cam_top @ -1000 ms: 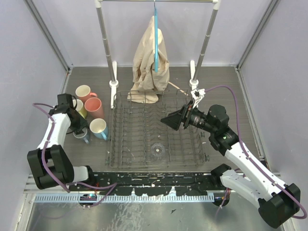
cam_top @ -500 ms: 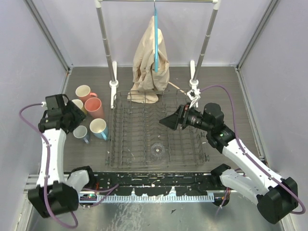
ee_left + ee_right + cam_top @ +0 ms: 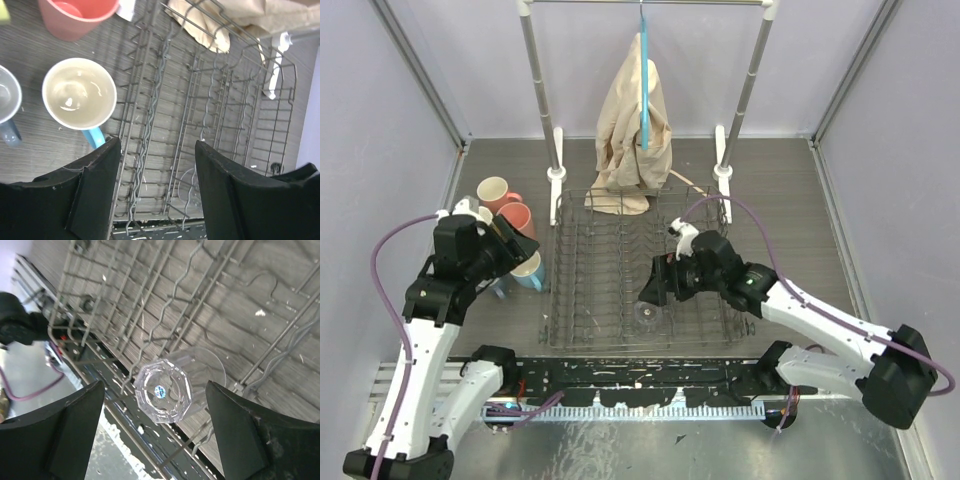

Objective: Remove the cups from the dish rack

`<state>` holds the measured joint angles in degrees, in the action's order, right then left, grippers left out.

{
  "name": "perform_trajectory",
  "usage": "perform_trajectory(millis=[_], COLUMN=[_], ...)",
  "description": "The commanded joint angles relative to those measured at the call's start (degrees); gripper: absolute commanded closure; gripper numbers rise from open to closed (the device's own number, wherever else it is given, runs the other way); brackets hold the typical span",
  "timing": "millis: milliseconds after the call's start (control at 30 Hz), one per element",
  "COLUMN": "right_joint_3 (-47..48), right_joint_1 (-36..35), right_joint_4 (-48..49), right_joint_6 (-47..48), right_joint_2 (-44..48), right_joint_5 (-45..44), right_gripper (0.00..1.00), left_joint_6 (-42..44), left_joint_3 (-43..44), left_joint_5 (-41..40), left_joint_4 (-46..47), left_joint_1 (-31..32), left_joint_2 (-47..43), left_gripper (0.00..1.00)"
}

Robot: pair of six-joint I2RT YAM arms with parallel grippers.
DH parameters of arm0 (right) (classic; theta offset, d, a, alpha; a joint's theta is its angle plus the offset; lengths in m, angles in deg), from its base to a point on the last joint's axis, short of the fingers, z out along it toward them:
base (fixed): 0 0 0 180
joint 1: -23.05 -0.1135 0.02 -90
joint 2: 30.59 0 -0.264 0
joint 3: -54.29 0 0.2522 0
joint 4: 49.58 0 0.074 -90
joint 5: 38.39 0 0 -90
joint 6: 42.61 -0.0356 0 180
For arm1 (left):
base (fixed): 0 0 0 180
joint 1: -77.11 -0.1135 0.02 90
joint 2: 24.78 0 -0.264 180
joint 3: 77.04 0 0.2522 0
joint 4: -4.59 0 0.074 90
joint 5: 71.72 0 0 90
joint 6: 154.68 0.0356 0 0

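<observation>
Standing beyond the spread right fingers [image 3: 70,435], clear glass [image 3: 167,389].

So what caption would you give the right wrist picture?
Right pincer, open, hovering over the clear glass in the dish rack.

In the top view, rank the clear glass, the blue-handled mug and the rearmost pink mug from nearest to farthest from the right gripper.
1. clear glass: in the dish rack, near its front edge, right beside the right gripper.
2. blue-handled mug: outside the rack, just off its left side.
3. rearmost pink mug: far back left.
</observation>
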<state>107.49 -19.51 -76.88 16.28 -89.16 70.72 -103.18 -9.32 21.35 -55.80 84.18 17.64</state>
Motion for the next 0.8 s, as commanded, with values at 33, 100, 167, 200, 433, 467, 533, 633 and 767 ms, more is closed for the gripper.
perform_trajectory(millis=[33, 100, 167, 200, 433, 467, 533, 633, 767], right_joint_3=[5.32, 6.0, 6.76, 7.24, 10.91, 11.18, 11.8, 12.75, 14.14], right_joint_1=[-5.49, -6.86, -8.33, -8.99, -13.53, -14.06, -15.17, -16.92, -18.5], right_joint_4=[-7.8, -9.01, -10.12, -10.9, -14.23, -14.5, -14.65, -15.56, -16.77], right_joint_6=[4.31, 4.24, 4.22, 4.26, 3.62, 3.29, 2.67, 1.9, 0.96], right_joint_2=[-2.88, -3.58, -4.77, -5.59, -10.72, -11.15, -11.99, -13.21, -15.18], right_joint_5=[-11.74, -13.36, -14.93, -15.84, -21.36, -21.95, -22.54, -24.64, -27.1], right_gripper=[0.12, 0.12, 0.12, 0.12, 0.12, 0.12, 0.12, 0.12, 0.12], left_joint_6=[0.19, 0.77, 1.41, 1.75, 3.07, 3.06, 3.08, 3.0, 2.68], left_joint_3=[-0.83, -0.87, -0.91, -1.02, -1.83, -2.02, -2.34, -2.94, -3.82], left_joint_5=[-2.78, -2.27, -2.0, -1.88, -0.99, -0.96, -0.83, -0.38, 0.56], left_joint_4=[0.3, 0.11, -0.26, -0.36, -0.39, -0.39, -0.39, -0.39, -0.24], left_joint_1=[4.39, 4.61, 4.66, 4.66, 4.71, 4.71, 4.68, 4.7, 4.71], left_joint_2=[-3.39, -4.2, -4.82, -5.1, -6.12, -6.29, -6.69, -6.95, -7.22], left_gripper=[0.33, 0.33, 0.33, 0.33, 0.32, 0.32, 0.32, 0.32, 0.32])
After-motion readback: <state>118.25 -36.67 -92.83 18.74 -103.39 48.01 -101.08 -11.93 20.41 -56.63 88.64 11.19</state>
